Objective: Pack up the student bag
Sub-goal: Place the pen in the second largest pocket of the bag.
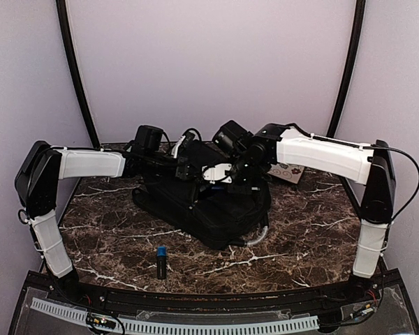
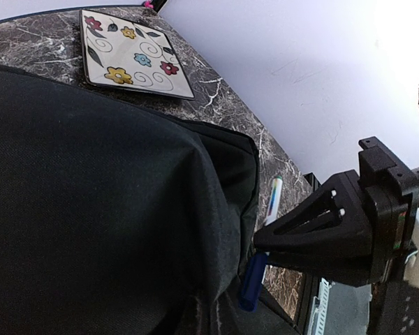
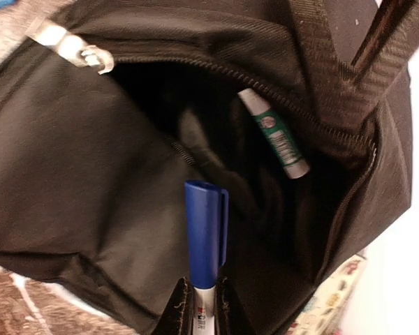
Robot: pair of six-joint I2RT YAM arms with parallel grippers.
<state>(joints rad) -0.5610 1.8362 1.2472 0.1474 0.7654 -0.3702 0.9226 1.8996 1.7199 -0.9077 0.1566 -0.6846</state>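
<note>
1. The marble table (image 1: 112, 237) carries everything; the arms reach in from 9 and 3 o'clock and meet over its middle.
2. The student bag (image 1: 209, 209) lies flat at the table's centre with its zipped mouth gaping, and the right wrist view looks straight down into the dark pocket.
3. The left tool (image 1: 184, 167) is closed tight at the bag's 11 o'clock edge. It appears to be pinching the fabric to hold the mouth open, though its fingertips are hidden.
4. The right tool (image 3: 204, 317) is clamped narrowly on a blue-capped marker (image 3: 206, 223), cap forward, poised just over the opening.
5. A flowered tile (image 1: 290, 171) lies at the bag's 1 o'clock, just beside it.
6. A green-labelled stick (image 3: 276, 136) already rests inside the pocket, near the zip.
7. A second blue-capped pen (image 1: 160, 262) lies loose on the table at the bag's 7 o'clock.
8. The step in hand looks like loading the held marker. The next move calls for pushing it past the zip line, then releasing it well inside, with the left grip steady.
</note>
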